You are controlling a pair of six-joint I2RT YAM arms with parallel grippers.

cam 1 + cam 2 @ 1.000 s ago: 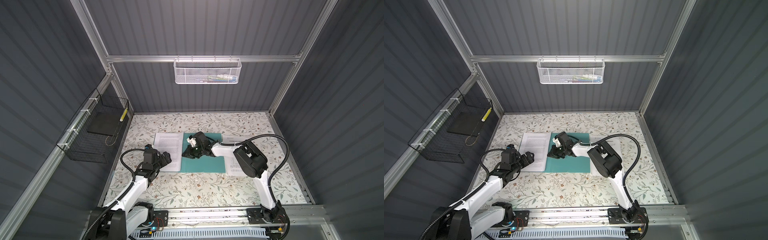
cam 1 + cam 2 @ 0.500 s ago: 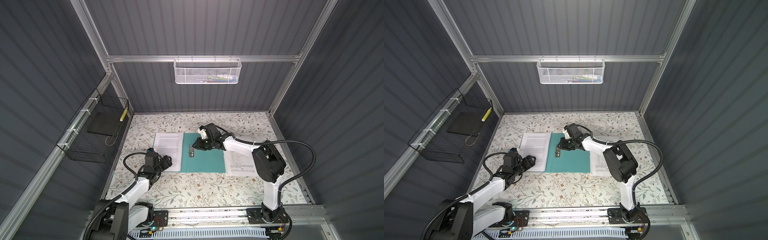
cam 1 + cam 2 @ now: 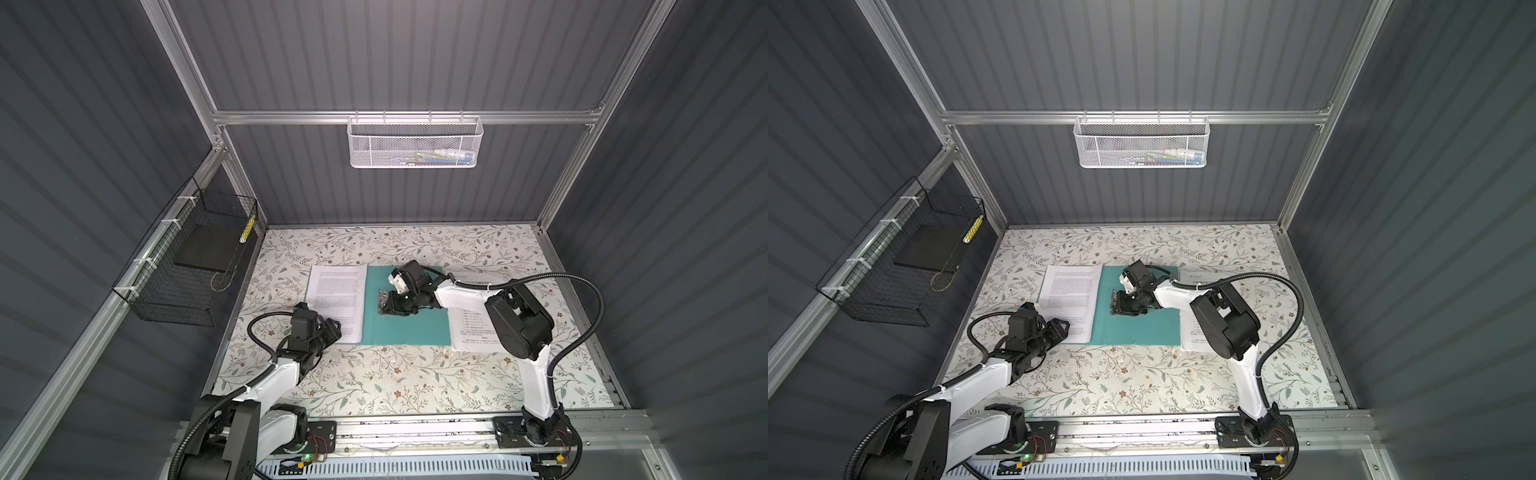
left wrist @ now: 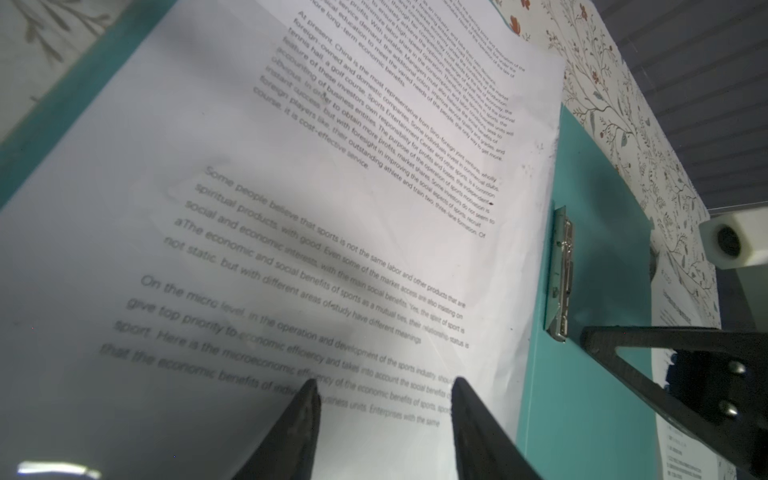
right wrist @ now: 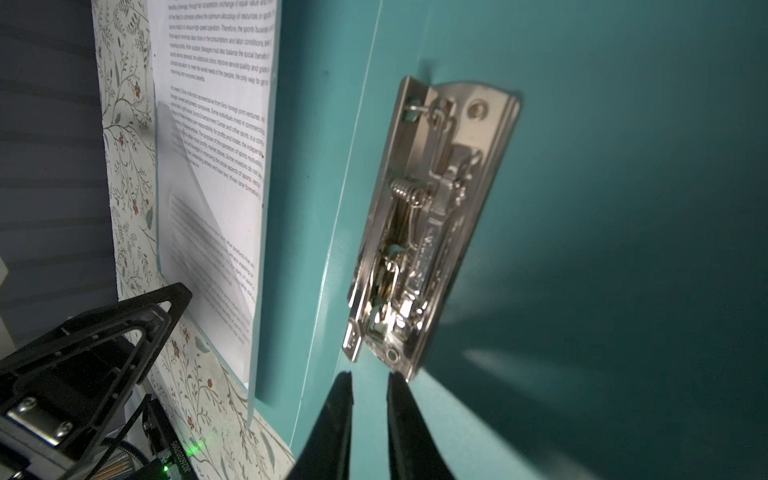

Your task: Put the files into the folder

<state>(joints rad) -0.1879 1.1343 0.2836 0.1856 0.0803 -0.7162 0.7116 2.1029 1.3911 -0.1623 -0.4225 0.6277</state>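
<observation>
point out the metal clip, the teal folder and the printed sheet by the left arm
silver metal spring clip [image 5: 419, 232], right wrist view, on its middle
flat teal-green folder [image 3: 409, 332], in a top view, on its bare near cover
white printed paper sheet [image 3: 336, 296], in a top view, on the middle of its text

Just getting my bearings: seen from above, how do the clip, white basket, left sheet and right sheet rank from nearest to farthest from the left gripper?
1. Left sheet, lying beneath the left gripper.
2. Clip, to the right, on the folder.
3. Right sheet, beyond the folder's right edge.
4. White basket, high on the back wall.
</observation>
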